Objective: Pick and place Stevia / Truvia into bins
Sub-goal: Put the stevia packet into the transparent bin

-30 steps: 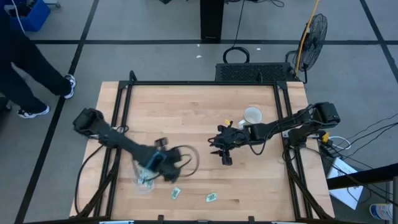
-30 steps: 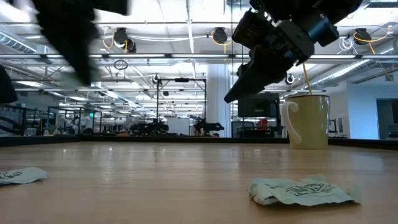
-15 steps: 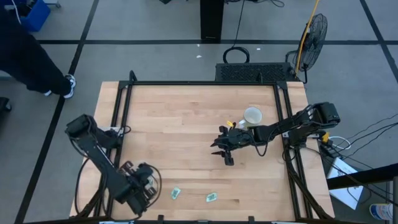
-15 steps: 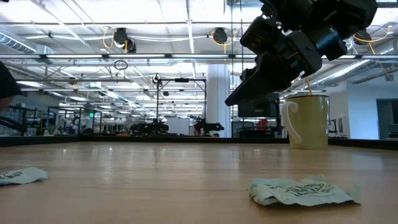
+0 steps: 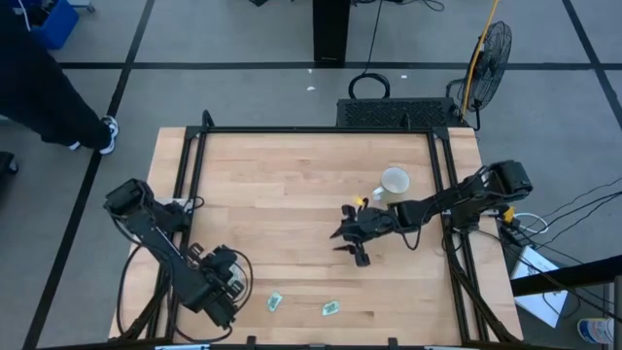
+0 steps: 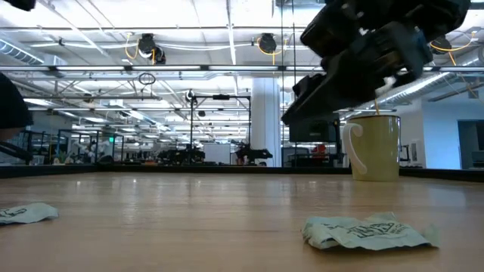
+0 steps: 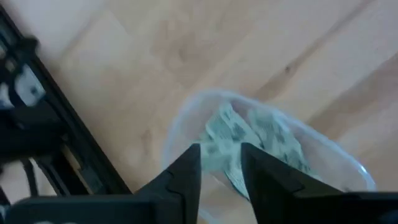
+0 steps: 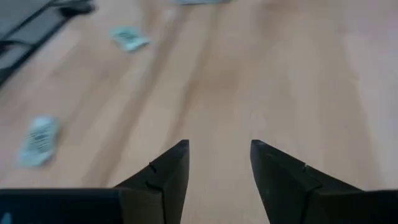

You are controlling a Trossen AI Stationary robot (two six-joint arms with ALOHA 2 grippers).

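Near the table's front-left corner my left gripper [image 5: 222, 295] hangs over the clear round bin [image 7: 177, 121], covering it in the high view. In the left wrist view its fingers [image 7: 221, 171] are open, pointing down into the bin at several pale green Stevia packets [image 7: 273, 140] lying inside. Two more packets [image 5: 275, 302] [image 5: 331, 309] lie flat on the wood near the front edge. My right gripper [image 5: 358, 249] hovers open above the table's middle with nothing between its fingers [image 8: 217, 165].
A cream mug [image 5: 394, 182] with a handle stands at the right, behind my right gripper. In the low view one crumpled packet [image 6: 370, 230] lies in front and another [image 6: 23, 214] at the left. A black frame [image 5: 185, 165] rims the tabletop.
My left gripper has swung from the table's middle-left toward the near left corner and now hangs over the bin. My right gripper has drifted a little toward the near and right edges, staying open above the wood.
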